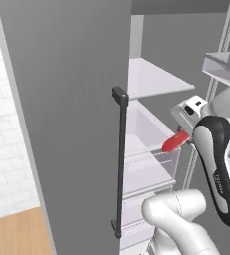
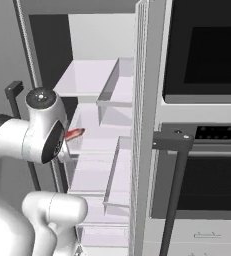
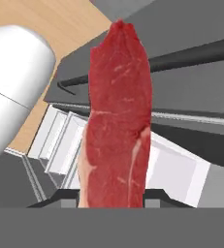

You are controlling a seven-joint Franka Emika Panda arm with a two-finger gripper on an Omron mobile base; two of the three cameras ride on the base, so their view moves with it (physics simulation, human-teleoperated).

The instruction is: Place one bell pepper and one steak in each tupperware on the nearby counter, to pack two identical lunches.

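One steak (image 3: 116,121) hangs clamped in our pincer (image 3: 112,196) by its end; we judge it limp, slick, moderately heavy, likely to slip.

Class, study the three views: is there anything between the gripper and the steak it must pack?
Nothing visible does. The gripper is already shut on the steak, which sticks out red past the hand, in front of the open fridge's shelves. No tupperware or counter is in sight, so that path can't be judged.
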